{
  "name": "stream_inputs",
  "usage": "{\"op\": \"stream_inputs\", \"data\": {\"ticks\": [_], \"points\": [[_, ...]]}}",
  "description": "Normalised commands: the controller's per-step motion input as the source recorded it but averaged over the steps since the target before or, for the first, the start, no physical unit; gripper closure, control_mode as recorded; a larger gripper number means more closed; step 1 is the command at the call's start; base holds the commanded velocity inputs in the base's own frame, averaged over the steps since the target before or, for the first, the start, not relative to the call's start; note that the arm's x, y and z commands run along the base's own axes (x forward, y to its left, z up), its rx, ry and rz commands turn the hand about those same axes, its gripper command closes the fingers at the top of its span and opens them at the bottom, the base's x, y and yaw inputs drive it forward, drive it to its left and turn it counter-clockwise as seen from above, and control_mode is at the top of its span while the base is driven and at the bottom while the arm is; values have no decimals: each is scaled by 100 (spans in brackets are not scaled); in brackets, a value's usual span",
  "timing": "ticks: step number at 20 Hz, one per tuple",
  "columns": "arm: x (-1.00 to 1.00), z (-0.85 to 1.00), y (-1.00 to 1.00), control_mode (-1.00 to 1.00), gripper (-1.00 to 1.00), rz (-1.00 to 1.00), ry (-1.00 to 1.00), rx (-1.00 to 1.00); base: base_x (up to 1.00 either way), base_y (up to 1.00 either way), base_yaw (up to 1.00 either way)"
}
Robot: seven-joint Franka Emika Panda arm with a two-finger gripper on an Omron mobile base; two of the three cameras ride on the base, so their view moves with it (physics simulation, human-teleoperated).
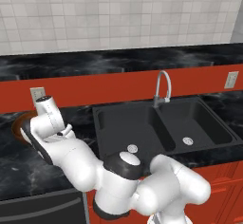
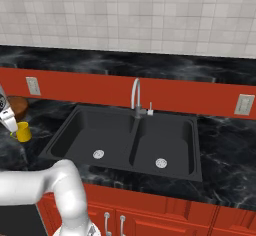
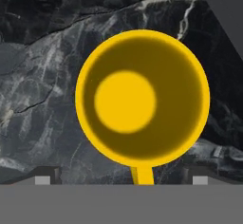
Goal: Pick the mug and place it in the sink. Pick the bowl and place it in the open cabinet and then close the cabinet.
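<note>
The gripper [image 3: 121, 180] hangs spread wide and empty over the handle side of the one yellow mug [image 3: 142, 98], its round body ahead of the fingertips. The mug stands upright on the black marble counter [image 3: 42, 85], left of the two-basin sink [image 2: 131, 140]. One brown bowl [image 2: 15, 105] sits just behind.

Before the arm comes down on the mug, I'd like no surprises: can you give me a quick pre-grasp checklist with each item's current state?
1. Gripper open: ok.
2. Mug upright on the counter, mouth toward the hand: ok.
3. Mug between the fingertips: not yet, only its handle is.
4. Mug handle pointing at the hand's edge, between the tips: ok.
5. Sink free of objects: ok.
6. Clearance from the bowl: cannot tell.
</note>
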Motion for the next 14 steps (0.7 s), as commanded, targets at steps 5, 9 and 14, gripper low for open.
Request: {"op": "stream_inputs", "data": {"ticks": [5, 9, 14], "points": [[-11, -11, 0, -100, -100, -15, 0, 0, 0, 0, 0], [0, -23, -1, -100, -100, -13, 1, 0, 0, 0, 0], [0, -26, 0, -100, -100, -9, 0, 0, 0, 0, 0]]}}
